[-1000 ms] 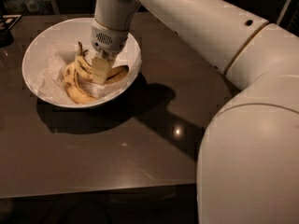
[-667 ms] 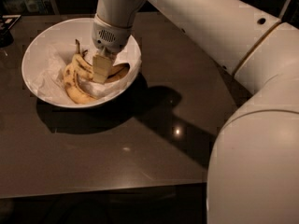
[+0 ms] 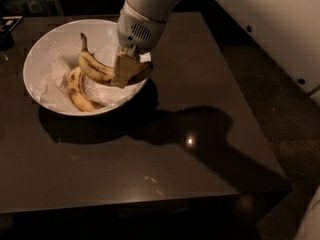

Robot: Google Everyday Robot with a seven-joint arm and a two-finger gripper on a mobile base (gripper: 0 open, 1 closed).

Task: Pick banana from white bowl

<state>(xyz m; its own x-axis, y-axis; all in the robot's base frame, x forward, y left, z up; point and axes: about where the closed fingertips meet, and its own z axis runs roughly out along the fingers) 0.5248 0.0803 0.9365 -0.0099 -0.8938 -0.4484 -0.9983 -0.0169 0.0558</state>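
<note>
The white bowl [image 3: 31,59] stands at the back left of the dark table. My gripper [image 3: 125,76] hangs over the bowl's right side and is shut on the banana [image 3: 94,67], the slim, curved one with dark streaks. Its long dark stem points up to the left and its browned tip sticks out to the right of the fingers [image 3: 120,73]. The banana looks lifted off the bowl's floor. A thicker, paler banana [image 3: 77,91] lies in the bowl below it.
The dark table [image 3: 165,169] has its right edge in the right part of the view and its front edge low down. Dark objects [image 3: 6,31] sit at the far left corner. The robot's white body [image 3: 265,24] fills the upper right.
My gripper has risen from the bowl's floor with the curved banana in it. The thicker banana stayed in the bowl. The view now takes in more of the table.
</note>
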